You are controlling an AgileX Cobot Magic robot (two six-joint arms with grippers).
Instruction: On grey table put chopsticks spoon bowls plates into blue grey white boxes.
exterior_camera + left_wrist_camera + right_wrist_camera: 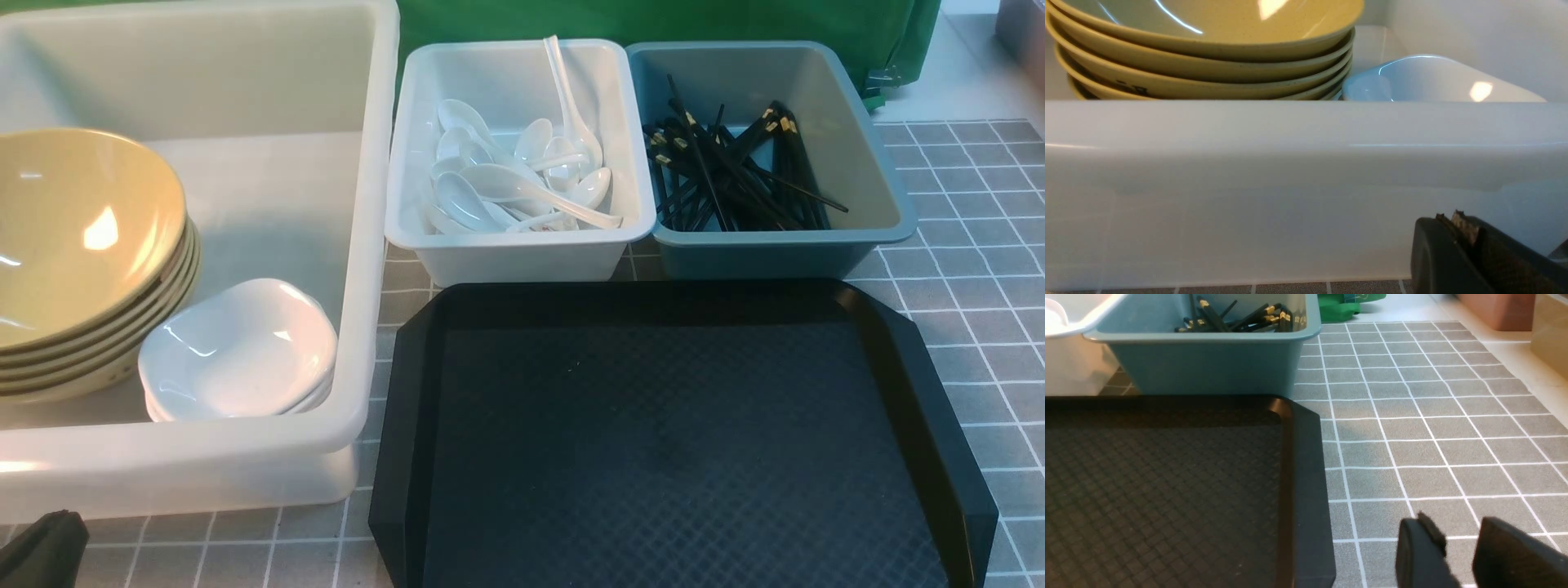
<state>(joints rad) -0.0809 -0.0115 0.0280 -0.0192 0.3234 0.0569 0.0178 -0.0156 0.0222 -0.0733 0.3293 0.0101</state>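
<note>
Grey table (963, 245) spread under everything, tiled with thin white lines. On its left, large translucent white box (359, 245), deep and wide, evidently chosen for the bulkiest ware. Near and centre, black textured tray (678, 441), bare, which suggests sorting is finished or nearly so. Inside the large box, at its left, tan bowls (82, 237) nested in one stack to save room; just beside them on the right, small white plates (245, 351) also stacked, touching or nearly touching the bowls. Beyond the tray, two smaller tubs side by side: pale white box (522, 253) heaped with white spoons (506, 184), one propped handle-up against the far wall; blue-grey box (784, 245) on its right holding black chopsticks (735, 180), loosely crossed, gold bands showing. Kinds kept apart, one sort per tub.

Left gripper (1457, 228) low over the table, just outside the near wall of the large box, jaws closed together on nothing. Right gripper (1457, 547) low over bare tiles to the right of the tray, jaws partly apart, gap empty. Both seemingly parked clear of the boxes.
</note>
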